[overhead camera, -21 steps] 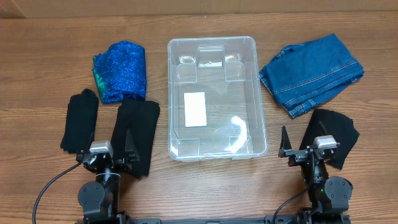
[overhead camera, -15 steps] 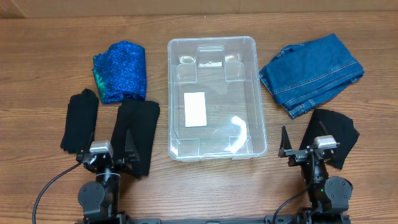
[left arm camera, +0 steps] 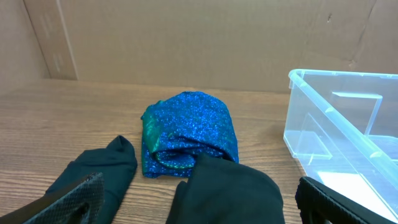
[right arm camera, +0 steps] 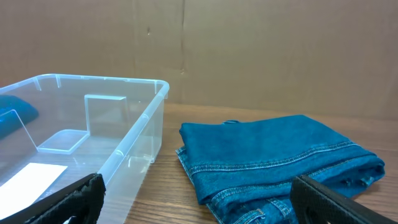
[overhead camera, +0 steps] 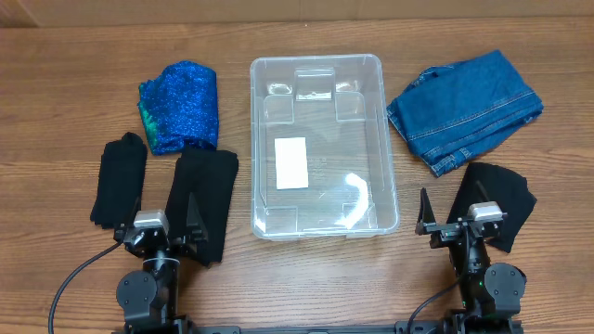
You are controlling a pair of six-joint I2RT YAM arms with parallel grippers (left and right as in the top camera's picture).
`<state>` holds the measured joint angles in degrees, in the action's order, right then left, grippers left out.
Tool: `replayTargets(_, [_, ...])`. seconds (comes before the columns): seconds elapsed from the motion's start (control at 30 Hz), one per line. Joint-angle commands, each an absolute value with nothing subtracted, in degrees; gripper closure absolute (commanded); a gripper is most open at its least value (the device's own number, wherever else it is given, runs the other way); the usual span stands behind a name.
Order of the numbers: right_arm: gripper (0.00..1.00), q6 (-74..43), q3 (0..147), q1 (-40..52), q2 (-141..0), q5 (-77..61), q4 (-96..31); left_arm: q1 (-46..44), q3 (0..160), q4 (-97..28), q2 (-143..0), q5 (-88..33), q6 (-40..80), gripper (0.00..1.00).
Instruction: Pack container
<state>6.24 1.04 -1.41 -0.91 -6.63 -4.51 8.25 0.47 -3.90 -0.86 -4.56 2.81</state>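
Observation:
The clear plastic container (overhead camera: pixel 380 139) sits empty at the table's middle, a white label (overhead camera: pixel 291 161) on its base. It also shows in the left wrist view (left arm camera: pixel 311 81) and the right wrist view (right arm camera: pixel 149 106). My left gripper (overhead camera: pixel 158 215) is open and empty near the front edge, over a black cloth (overhead camera: pixel 206 190). My right gripper (overhead camera: pixel 459 211) is open and empty, over the edge of another black cloth (overhead camera: pixel 506 190). Folded blue jeans (overhead camera: pixel 464 107) lie right of the container, also in the right wrist view (right arm camera: pixel 273 155). A sparkly blue cloth (overhead camera: pixel 179 105) lies left, also in the left wrist view (left arm camera: pixel 189 134).
A second black cloth (overhead camera: pixel 121 178) lies at the far left, seen too in the left wrist view (left arm camera: pixel 99 171). A cardboard wall (left arm camera: pixel 186 37) stands behind the wooden table (overhead camera: pixel 306 278).

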Motion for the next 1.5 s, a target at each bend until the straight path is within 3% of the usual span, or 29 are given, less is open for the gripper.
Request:
replayTargets(0.0, [0.0, 6.0, 0.5, -1.1, -0.4, -6.1, -4.3, 8.1, 0.3, -3.9, -0.3, -5.4, 3.2, 0.0])
replayTargets(1.47, [0.0, 4.1, 0.5, -1.1, -0.4, -6.3, -4.1, 8.1, 0.3, -3.9, -0.3, -5.6, 3.2, 0.0])
